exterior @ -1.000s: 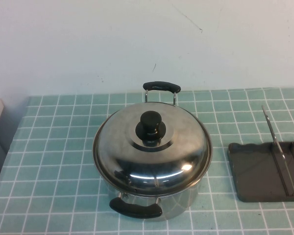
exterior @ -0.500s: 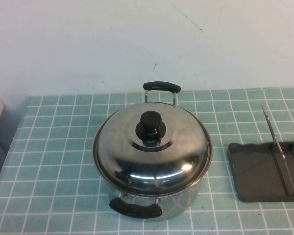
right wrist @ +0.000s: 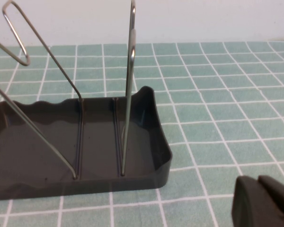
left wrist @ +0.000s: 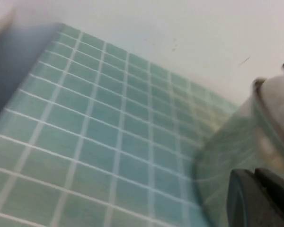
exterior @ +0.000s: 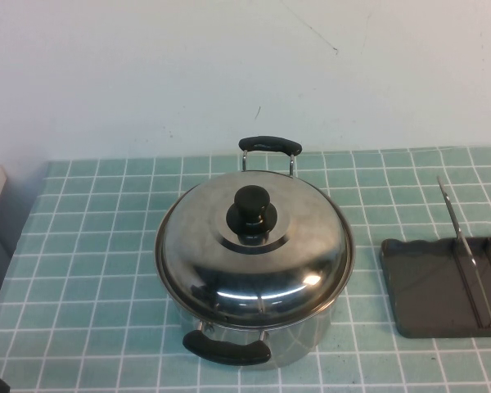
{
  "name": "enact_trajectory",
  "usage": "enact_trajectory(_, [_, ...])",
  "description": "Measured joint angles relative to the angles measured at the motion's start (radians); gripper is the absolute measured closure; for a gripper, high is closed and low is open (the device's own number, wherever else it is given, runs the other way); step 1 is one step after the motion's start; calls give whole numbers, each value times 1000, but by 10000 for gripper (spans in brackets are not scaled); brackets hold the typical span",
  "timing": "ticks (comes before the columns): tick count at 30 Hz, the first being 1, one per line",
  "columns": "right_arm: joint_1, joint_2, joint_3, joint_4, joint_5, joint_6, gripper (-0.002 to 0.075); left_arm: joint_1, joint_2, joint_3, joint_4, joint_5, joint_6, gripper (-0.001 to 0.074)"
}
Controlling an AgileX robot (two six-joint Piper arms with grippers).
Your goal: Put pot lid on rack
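The pot lid sits closed on the steel pot; the rack waits at 3 o'clock, while left gripper and right gripper hold nothing, their opening probably unreadable.

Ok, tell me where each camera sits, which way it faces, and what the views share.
High view: raised, angled down at pot lid on pot, rack on the right; dark sliver of the left tool at the bottom-left corner.
Left wrist: low, facing pot; left tool tip.
Right wrist: low beside rack; right tool tip.
Shared: pot, rack, tiled table.
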State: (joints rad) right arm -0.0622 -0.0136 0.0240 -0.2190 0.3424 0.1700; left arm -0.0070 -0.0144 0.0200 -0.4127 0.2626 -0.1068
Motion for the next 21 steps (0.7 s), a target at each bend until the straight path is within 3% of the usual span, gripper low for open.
enact_trajectory(6, [0, 0, 0, 0, 0, 0, 729, 0, 0, 0, -391, -38, -85, 738])
enact_trajectory(13, [0, 0, 0, 0, 0, 0, 729, 0, 0, 0, -454, -60, -81, 738])
enact_trajectory(17, [0, 0, 0, 0, 0, 0, 729, 0, 0, -16, -457, 3, 65, 738])
enact_trajectory(21, [0, 0, 0, 0, 0, 0, 729, 0, 67, -182, -435, 120, 341, 738])
